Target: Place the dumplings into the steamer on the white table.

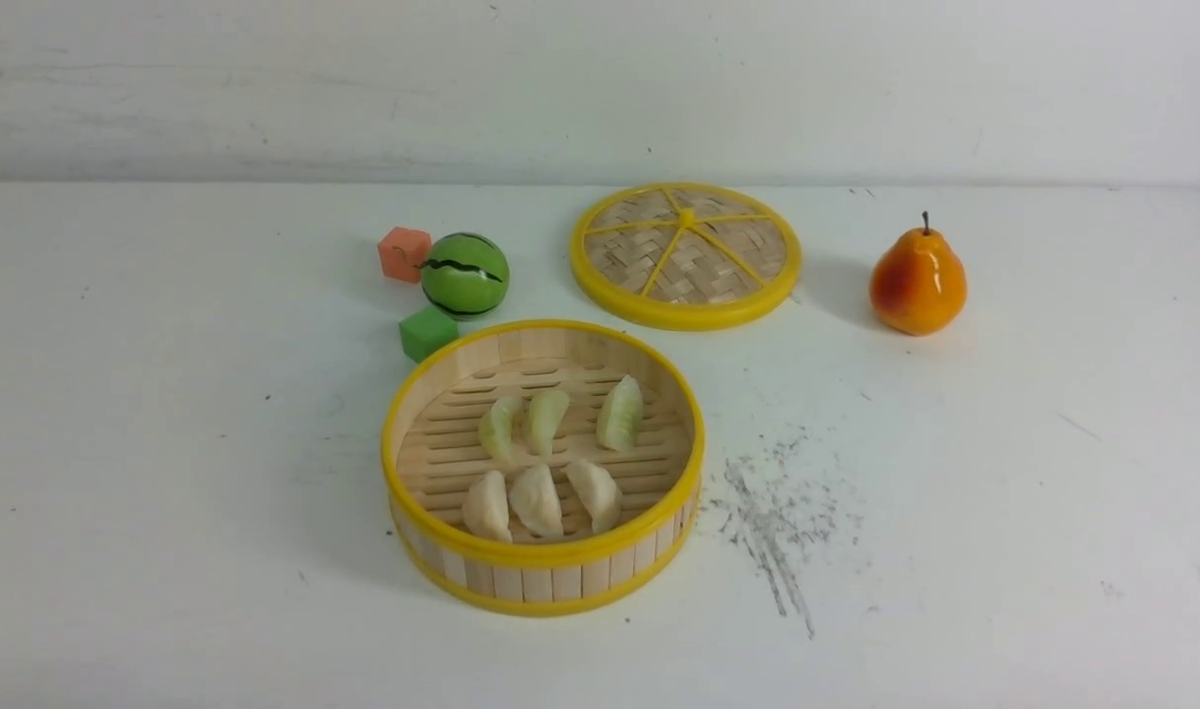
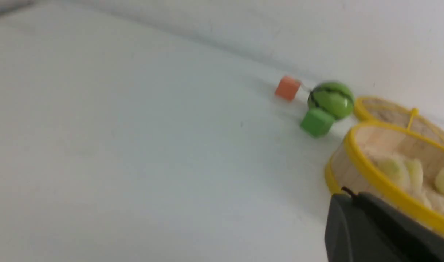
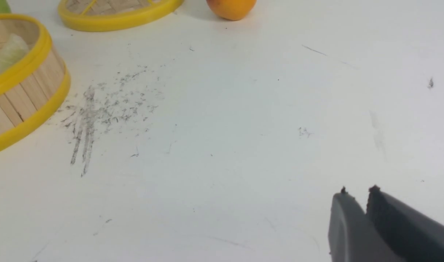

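Observation:
The steamer (image 1: 550,553) stands on the white table (image 1: 166,492), left of centre. Three pale green dumplings (image 1: 546,418) lie on the far side of its slatted floor and three cream-white dumplings (image 1: 536,499) on the near side. Neither gripper shows in the front view. In the left wrist view my left gripper (image 2: 349,194) is shut on nothing, its dark fingers pressed together just outside the steamer's yellow rim (image 2: 371,171). In the right wrist view my right gripper (image 3: 358,191) hangs over bare table, far from the steamer (image 3: 25,98), with a narrow gap between its tips and nothing in it.
The woven lid (image 1: 685,254) lies flat behind the steamer. A toy pear (image 1: 917,281) stands at the back right. A watermelon ball (image 1: 465,275), an orange cube (image 1: 404,253) and a green cube (image 1: 427,333) sit behind the steamer's left. Grey scratch marks (image 1: 777,512) lie to its right.

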